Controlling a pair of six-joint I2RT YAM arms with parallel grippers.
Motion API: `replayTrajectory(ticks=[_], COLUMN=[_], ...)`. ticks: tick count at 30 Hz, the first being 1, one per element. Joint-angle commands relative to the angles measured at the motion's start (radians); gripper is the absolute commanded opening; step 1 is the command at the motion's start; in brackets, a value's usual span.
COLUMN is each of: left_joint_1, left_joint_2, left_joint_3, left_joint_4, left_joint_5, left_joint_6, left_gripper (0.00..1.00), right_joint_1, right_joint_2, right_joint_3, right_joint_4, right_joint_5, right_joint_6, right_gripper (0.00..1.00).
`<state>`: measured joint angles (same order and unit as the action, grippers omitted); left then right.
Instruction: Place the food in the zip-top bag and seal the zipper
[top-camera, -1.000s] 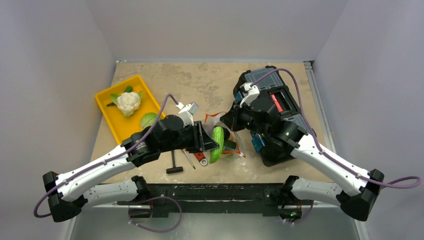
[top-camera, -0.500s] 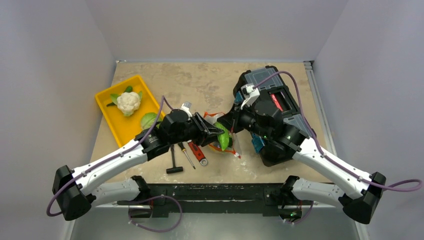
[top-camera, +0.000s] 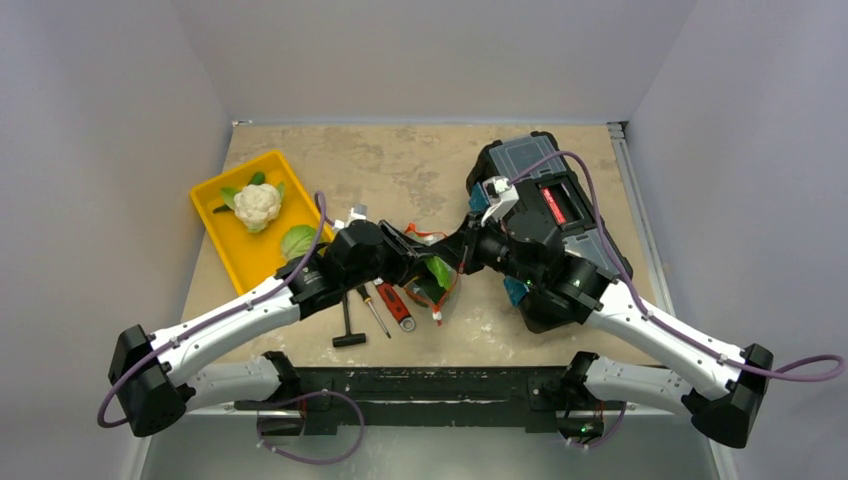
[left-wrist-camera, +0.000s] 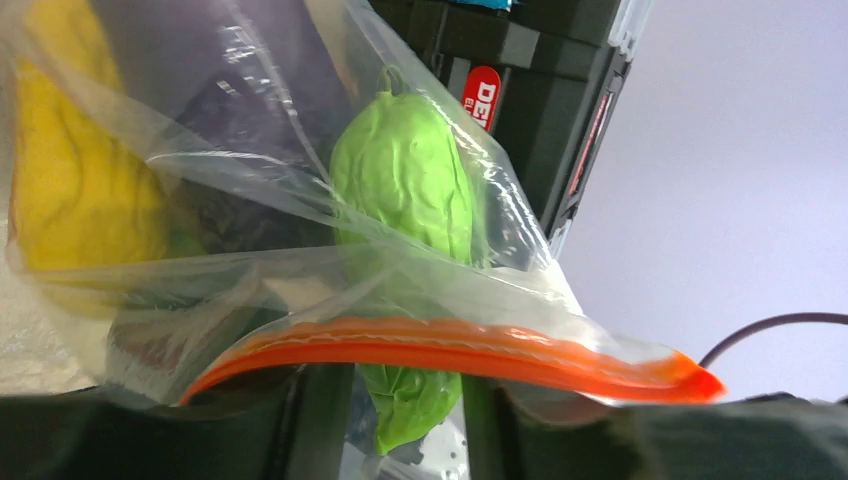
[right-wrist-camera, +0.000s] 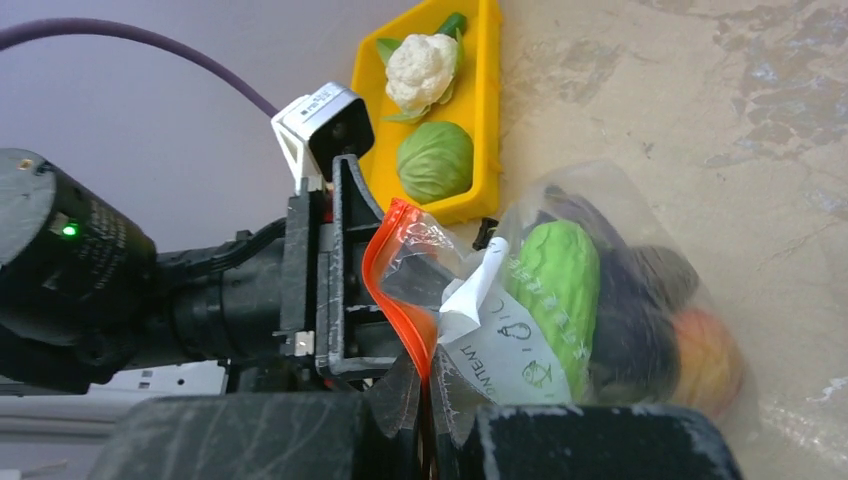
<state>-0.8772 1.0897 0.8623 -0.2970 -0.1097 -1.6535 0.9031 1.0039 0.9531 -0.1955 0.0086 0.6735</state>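
The zip-top bag (top-camera: 437, 285) hangs between my two grippers near the table's middle. Inside it show a green piece (right-wrist-camera: 555, 280), the dark purple eggplant (right-wrist-camera: 630, 320) and the orange ball (right-wrist-camera: 705, 360), beside the whitish label (right-wrist-camera: 500, 350). The left wrist view also shows the green piece (left-wrist-camera: 405, 190) and a yellow piece (left-wrist-camera: 70, 190). My right gripper (right-wrist-camera: 428, 385) is shut on the red-orange zipper (right-wrist-camera: 395, 270). My left gripper (left-wrist-camera: 395, 405) is open, with the zipper (left-wrist-camera: 450, 345) lying across its two fingers. In the top view the left gripper (top-camera: 415, 262) faces the right gripper (top-camera: 462, 252).
A yellow tray (top-camera: 225, 245) at the left holds the white cauliflower (top-camera: 257, 203) and pale-green cabbage (top-camera: 297, 240). A black toolbox (top-camera: 560, 200) stands at the right, under the right arm. A red-handled wrench (top-camera: 397, 305), a screwdriver (top-camera: 375, 312) and a T-handle tool (top-camera: 347, 325) lie by the bag.
My left gripper has moved forward and down against the bag. The bag has gone from hanging from my right gripper to bunched between the two grippers. My right gripper has shifted slightly left.
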Motion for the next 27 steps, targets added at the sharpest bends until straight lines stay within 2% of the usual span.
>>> replayTrajectory(ticks=[1,2,3,4,10,13,18,22,27], left_joint_1=[0.008,0.009,0.008,0.008,0.008,0.007,0.009,0.009,0.009], left_joint_2=[0.02,0.021,0.022,0.018,-0.091,-0.162,-0.266,-0.278,-0.209], left_joint_3=[0.043,0.052,0.066,0.083,0.067,0.077,0.13,0.206,0.283], left_joint_4=[0.013,0.009,-0.025,-0.061,-0.064,-0.092,-0.152,-0.194,-0.202], left_joint_5=[-0.049,-0.033,-0.021,-0.004,0.161,0.23,0.266,0.274,0.308], left_joint_6=[0.089,0.122,0.153,0.184,0.404,0.566,0.768,0.86,0.863], left_gripper=[0.55,0.75,0.9,0.94,0.95,0.95,0.94,0.93,0.92], right_joint_1=[0.008,0.01,0.009,0.008,0.008,0.008,0.008,0.008,0.008], right_joint_2=[-0.035,-0.033,-0.029,-0.029,-0.021,-0.017,0.006,0.039,0.066], right_joint_3=[0.035,0.041,0.046,0.05,0.082,0.077,0.057,0.053,0.053], right_joint_4=[0.091,0.09,0.092,0.09,0.026,0.01,0.014,0.036,0.065], right_joint_5=[-0.036,-0.04,-0.051,-0.062,0.018,0.048,0.037,0.006,-0.029], right_joint_6=[0.049,0.05,0.051,0.06,0.008,-0.018,-0.041,-0.072,-0.073], right_gripper=[0.0,0.0,0.0,0.0,0.0,0.0,0.0,0.0,0.0])
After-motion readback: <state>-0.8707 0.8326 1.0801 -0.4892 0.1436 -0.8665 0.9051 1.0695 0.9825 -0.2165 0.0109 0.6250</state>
